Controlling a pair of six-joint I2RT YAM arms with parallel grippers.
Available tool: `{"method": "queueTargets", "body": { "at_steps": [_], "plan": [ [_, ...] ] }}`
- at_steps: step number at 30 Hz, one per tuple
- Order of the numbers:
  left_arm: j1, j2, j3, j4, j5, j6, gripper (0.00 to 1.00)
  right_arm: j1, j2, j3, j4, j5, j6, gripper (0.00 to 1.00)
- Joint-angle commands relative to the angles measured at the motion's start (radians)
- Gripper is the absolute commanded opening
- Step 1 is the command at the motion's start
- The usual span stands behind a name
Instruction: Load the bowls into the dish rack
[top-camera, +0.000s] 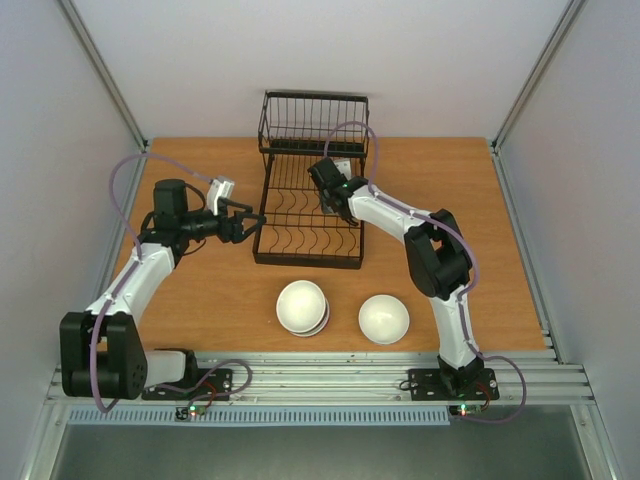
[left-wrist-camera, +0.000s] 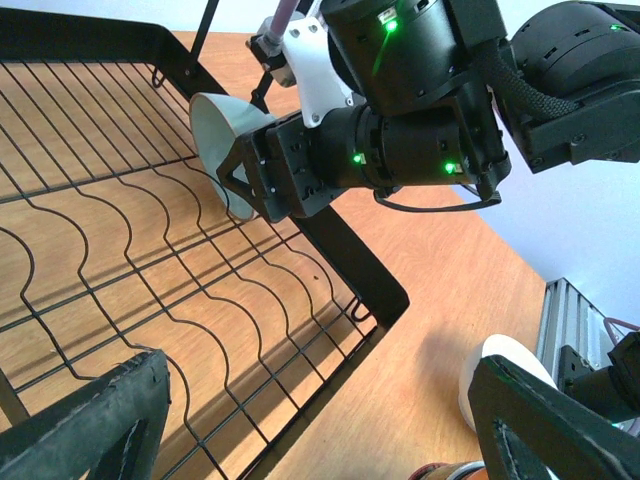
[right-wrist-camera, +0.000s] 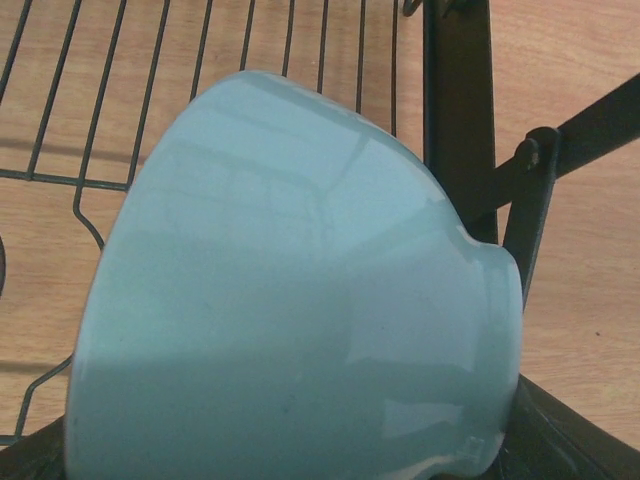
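Between my right gripper (top-camera: 330, 197) fingers, a mint-green bowl (right-wrist-camera: 300, 300) is clamped on edge. Beneath them lie the dish rack (top-camera: 305, 262) wires; releasing off a slot, I judge, lets it topple or roll. Left of them, my left gripper (top-camera: 243, 222) gapes empty.

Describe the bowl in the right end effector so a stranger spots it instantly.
Find the black wire dish rack; over its right side the right end effector holds a pale mint-green ceramic bowl tipped on edge. Its neighbours, white ceramic bowls, sit on the wooden table in front.
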Motion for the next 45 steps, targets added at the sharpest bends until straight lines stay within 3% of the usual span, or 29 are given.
{"method": "queueTargets", "body": {
  "at_steps": [1,8,11,13,24,30,35,42,45],
  "plan": [
    [0.005,0.021,0.014,0.010,0.030,0.013,0.82,-0.025,-0.037,-0.072,-0.012,-0.083,0.073,0.27],
    [0.005,0.017,0.016,0.004,0.034,0.013,0.82,-0.025,-0.096,-0.148,0.035,-0.097,0.080,0.82],
    [0.005,0.015,0.017,0.002,0.035,0.013,0.82,-0.026,-0.134,-0.191,0.060,-0.101,0.081,0.96],
    [0.005,0.016,0.017,0.002,0.039,0.013,0.82,-0.025,-0.154,-0.213,0.065,-0.094,0.084,0.98],
    [0.005,0.014,0.020,-0.004,0.043,0.037,0.82,-0.014,-0.314,-0.334,0.130,-0.080,0.071,0.98],
    [0.005,0.029,0.028,-0.017,0.037,0.045,0.81,0.039,-0.450,-0.340,0.021,-0.098,0.053,0.97],
    [0.005,0.031,0.034,-0.028,0.035,0.046,0.80,0.110,-0.583,-0.377,-0.092,-0.226,0.061,0.83],
    [0.004,0.040,0.039,-0.030,0.039,0.042,0.79,0.287,-0.742,-0.459,-0.247,-0.314,0.101,0.47],
    [0.004,0.047,0.040,-0.030,0.038,0.041,0.79,0.380,-0.765,-0.476,-0.281,-0.311,0.142,0.44]
  ]
}}
